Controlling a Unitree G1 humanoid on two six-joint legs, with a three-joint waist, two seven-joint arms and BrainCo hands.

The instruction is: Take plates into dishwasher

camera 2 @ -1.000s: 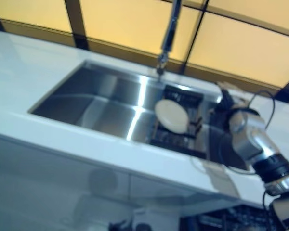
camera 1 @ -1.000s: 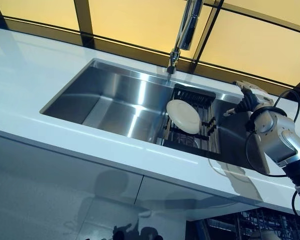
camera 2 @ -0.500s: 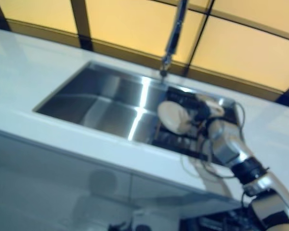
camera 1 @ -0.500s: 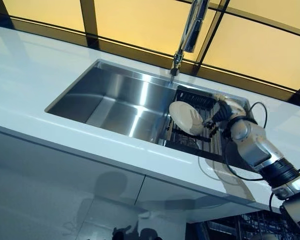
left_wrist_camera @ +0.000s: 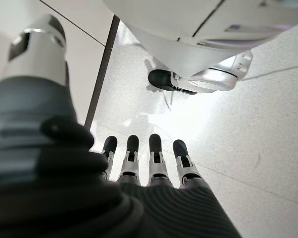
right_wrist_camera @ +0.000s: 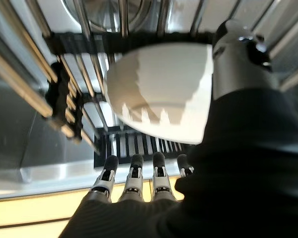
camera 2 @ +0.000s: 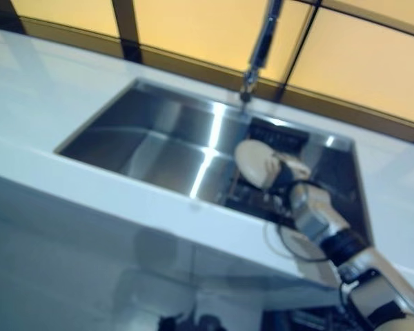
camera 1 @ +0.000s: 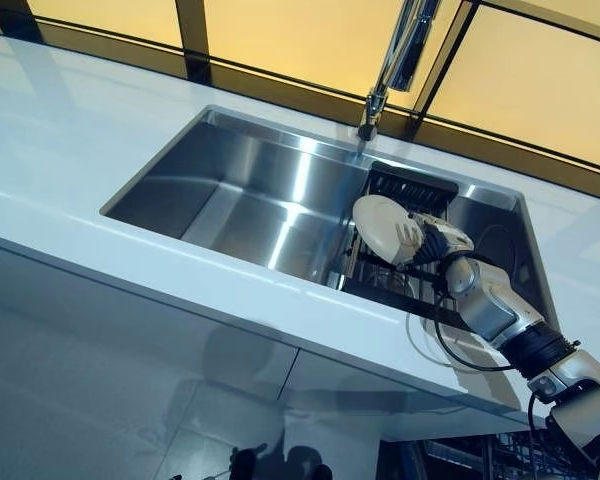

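Right robot hand is up against the white plate, fingers straight, nothing gripped. Plate stands tilted in the black rack at the sink's right end; left basin wide open. Left robot hand hangs relaxed over the floor.

Plate edge behind right robot hand
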